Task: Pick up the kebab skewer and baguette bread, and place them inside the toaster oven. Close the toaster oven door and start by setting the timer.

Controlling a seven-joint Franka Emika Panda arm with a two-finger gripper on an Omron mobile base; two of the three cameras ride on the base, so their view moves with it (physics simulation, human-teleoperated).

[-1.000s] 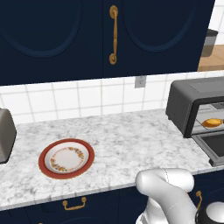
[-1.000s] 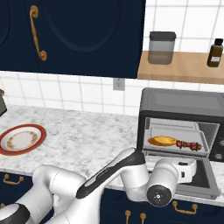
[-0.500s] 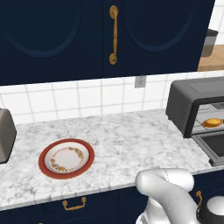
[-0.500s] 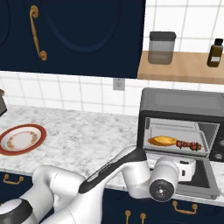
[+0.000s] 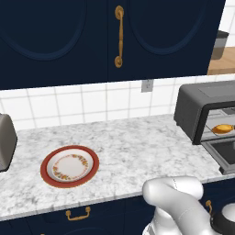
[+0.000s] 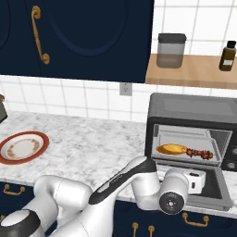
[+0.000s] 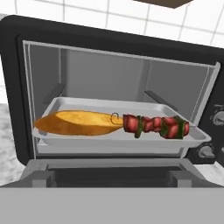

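The toaster oven stands open at the counter's right end, its door dropped flat toward me. On the tray inside lie the golden baguette bread on the left and the kebab skewer on the right, end to end and touching. Both also show from the right base camera: the baguette bread and the kebab skewer. My gripper hovers low over the lowered door, facing the oven cavity. Its fingers are hidden by the white hand. The oven's knobs sit at the right of the front.
A red-rimmed plate lies bare on the marble counter at the left. A silver pop-up toaster stands at the far left edge. Above the oven, a wooden shelf carries a jar and a dark bottle.
My wrist has shifted slightly to the right in front of the open door. The bread, the skewer and the door have stayed where they were.
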